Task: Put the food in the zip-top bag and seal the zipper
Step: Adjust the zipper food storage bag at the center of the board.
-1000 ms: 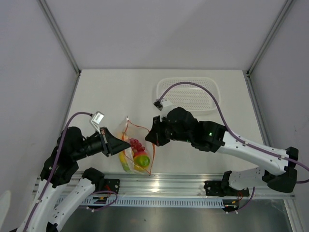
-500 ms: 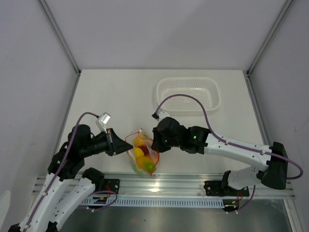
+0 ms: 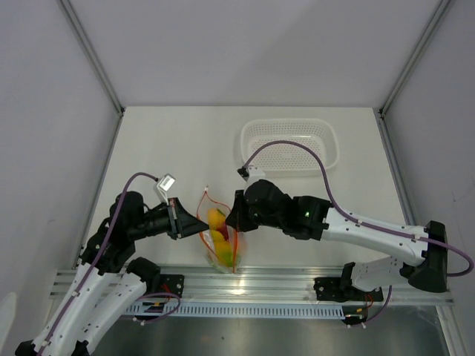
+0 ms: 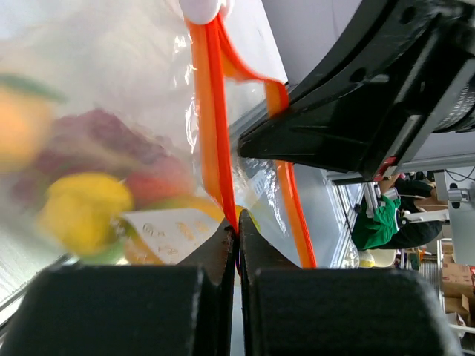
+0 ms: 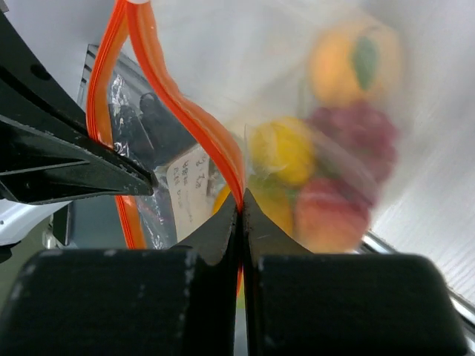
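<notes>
The left pincer [image 4: 237,233] is pinched tight on the orange zipper [image 4: 211,111] of the clear bag [image 3: 220,243], and the right pincer [image 5: 241,207] grips the same strip from the opposite side. The bag hangs between them near the front edge of the surface [image 3: 171,141]. The toy fruits [image 5: 349,156] sit inside it: yellow, orange and dark red pieces, blurred. A white basket [image 3: 289,145] stands well apart at the back, a little right of centre.

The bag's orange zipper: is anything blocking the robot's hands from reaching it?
Nothing visible does. The left hand and right hand are each shut on the zipper, with the fruit inside the bag.
</notes>
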### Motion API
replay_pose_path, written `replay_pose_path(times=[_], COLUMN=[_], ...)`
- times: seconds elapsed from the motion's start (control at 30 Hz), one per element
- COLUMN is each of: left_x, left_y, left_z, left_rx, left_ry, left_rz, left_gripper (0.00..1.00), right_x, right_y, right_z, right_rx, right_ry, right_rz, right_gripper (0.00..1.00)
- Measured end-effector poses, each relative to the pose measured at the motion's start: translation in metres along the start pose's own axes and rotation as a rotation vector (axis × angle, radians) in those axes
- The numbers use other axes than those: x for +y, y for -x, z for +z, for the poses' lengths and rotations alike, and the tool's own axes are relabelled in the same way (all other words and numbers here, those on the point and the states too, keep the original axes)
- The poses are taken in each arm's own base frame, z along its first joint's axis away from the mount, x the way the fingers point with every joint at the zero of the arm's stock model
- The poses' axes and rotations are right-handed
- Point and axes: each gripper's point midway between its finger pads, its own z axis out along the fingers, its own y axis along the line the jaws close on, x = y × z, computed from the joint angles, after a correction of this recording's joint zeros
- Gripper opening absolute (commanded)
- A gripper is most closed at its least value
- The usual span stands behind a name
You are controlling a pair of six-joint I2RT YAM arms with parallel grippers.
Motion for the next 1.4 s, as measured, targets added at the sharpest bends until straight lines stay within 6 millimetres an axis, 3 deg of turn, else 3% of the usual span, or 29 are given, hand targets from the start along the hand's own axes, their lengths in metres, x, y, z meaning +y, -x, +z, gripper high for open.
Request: replay_pose_path(times=[0.37,0.4,0.5,0.73,0.9,1.03,1.2,1.27,1.4], left_x=[-0.004,-0.004,-0.002,0.012,0.014,0.013,0.012,0.012,0.012], left_y=[0.005,0.006,0.006,-0.001,-0.003,-0.004,-0.005,-0.005,-0.005], left_z=[0.007,0.007,0.009,0.014,0.014,0.013,0.013,0.013,0.013], left_rx=[-0.003,-0.002,0.006,0.055,0.066,0.071,0.076,0.076,0.075], left_ry=[-0.025,-0.026,-0.019,0.023,0.028,0.022,0.017,0.016,0.016], left_rz=[0.022,0.023,0.028,0.047,0.055,0.058,0.057,0.057,0.057], left_gripper=[0.01,0.01,0.01,0.01,0.01,0.00,0.01,0.01,0.01], right_x=[0.016,0.018,0.017,-0.004,-0.024,-0.022,-0.011,-0.009,-0.005], right_y=[0.009,0.010,0.008,0.008,0.025,0.056,0.098,0.103,0.096], right_z=[0.007,0.007,0.008,0.007,-0.001,-0.014,-0.019,-0.013,0.014], right_rx=[-0.052,-0.054,-0.048,-0.011,0.002,-0.040,-0.094,-0.089,-0.017], right_ry=[0.064,0.072,0.072,0.030,-0.002,0.010,0.041,0.044,0.046], right_rz=[0.115,0.112,0.088,-0.054,-0.181,-0.257,-0.207,-0.172,-0.096], right_gripper=[0.02,0.06,0.34,0.60,0.74,0.75,0.74,0.74,0.73])
